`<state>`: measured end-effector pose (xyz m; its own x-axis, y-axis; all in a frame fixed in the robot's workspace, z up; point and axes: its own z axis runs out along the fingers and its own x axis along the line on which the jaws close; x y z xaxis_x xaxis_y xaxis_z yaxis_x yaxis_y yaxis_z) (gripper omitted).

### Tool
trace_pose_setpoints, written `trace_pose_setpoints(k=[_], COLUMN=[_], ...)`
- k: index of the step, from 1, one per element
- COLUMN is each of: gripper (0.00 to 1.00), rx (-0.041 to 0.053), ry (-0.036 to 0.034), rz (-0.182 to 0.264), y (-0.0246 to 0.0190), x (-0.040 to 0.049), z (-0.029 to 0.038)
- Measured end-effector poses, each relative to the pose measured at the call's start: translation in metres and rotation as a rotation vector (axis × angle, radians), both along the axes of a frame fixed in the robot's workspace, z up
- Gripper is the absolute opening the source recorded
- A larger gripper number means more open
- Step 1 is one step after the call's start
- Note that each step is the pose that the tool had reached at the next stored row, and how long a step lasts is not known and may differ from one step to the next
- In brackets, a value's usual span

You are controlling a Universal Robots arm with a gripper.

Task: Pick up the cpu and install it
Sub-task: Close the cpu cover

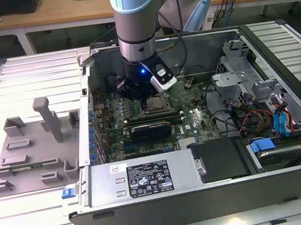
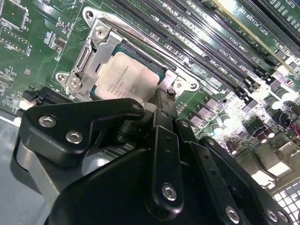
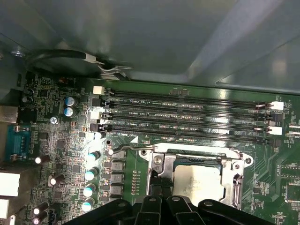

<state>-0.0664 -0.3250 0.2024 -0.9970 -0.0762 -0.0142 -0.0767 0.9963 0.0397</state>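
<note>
Seated inside the metal socket frame (image 2: 89, 61) on the green motherboard (image 3: 61, 150): flat silvery square cpu (image 2: 126, 77). Poised just above, black end effector (image 2: 157, 105), shut on nothing. Risk: bent pins if seated askew.
</note>
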Motion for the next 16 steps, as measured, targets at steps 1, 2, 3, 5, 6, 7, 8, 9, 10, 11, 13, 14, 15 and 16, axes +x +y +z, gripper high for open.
trace_pose_setpoints(k=[1,2,3,5,6,7,8,9,10,11,13,14,15,16], gripper=[0.11,0.11,0.11,0.11,0.11,0.11,0.11,0.11,0.11,0.11,0.11,0.11,0.11,0.11], rx=[0.0002,0.0004,0.0001,-0.0001,0.0,0.0001,0.0004,0.0007,0.0002,0.0001,0.0,0.0,0.0001,0.0], ry=[-0.0001,0.0,0.0,-0.0001,0.0,0.0,-0.0002,-0.0004,-0.0001,0.0,0.0001,0.0,-0.0001,-0.0007], rz=[0.0,0.0,0.0,0.0,0.0,0.0,0.0,0.0,0.0,0.0,0.0,0.0,0.0,0.0], y=[0.0,-0.0001,-0.0011,-0.0014,-0.0014,-0.0014,-0.0014,-0.0013,-0.0014,-0.0014,-0.0014,-0.0014,-0.0014,-0.0014], x=[0.0,0.0001,0.0,-0.0001,-0.0001,-0.0001,-0.0001,-0.0001,-0.0001,-0.0001,-0.0001,-0.0001,-0.0001,0.0], z=[0.0002,0.0003,0.0003,0.0003,0.0004,0.0007,0.0015,0.0023,0.0035,0.0048,0.0102,0.011,0.011,0.011])
